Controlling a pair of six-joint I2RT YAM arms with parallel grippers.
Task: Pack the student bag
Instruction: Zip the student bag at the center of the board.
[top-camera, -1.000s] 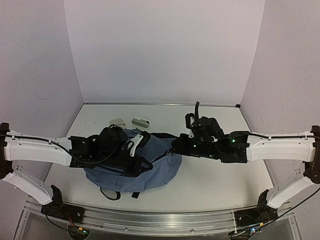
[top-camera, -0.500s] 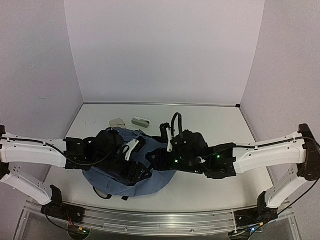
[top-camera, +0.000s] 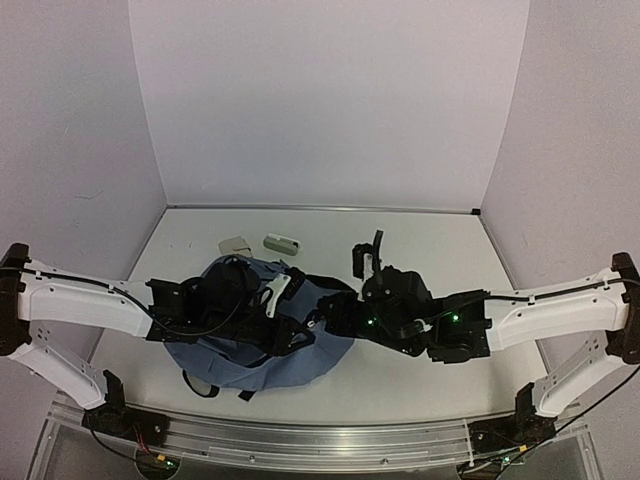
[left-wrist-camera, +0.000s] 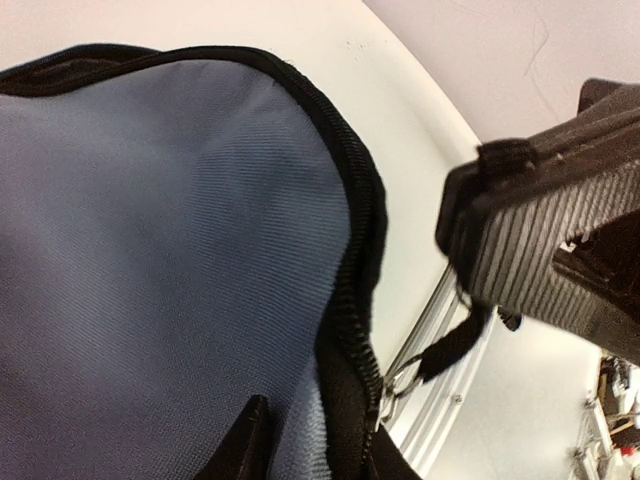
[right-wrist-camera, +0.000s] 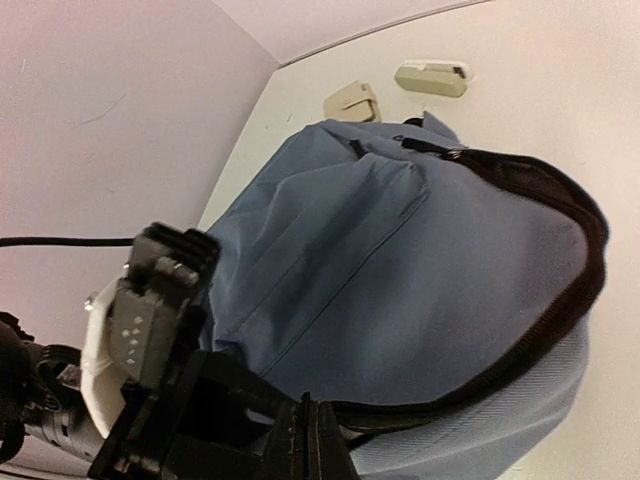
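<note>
Left gripper, pinched on the student bag's (right-wrist-camera: 400, 250) rim, apparently steadies it; right gripper's shut jaws hold its zip pull (left-wrist-camera: 432, 358).

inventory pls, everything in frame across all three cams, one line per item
student bag: 1, dusty blue with black zip trim, centre-left of table
small block: 1, beige, on table behind bag
oblong item: 1, pale grey-green, just right of block, not touching
table: 1, white
rail: 1, silver, near edge
left hand: 1, black, at bag's zip edge
right hand: 1, black, shut on bag's zip pull
</note>
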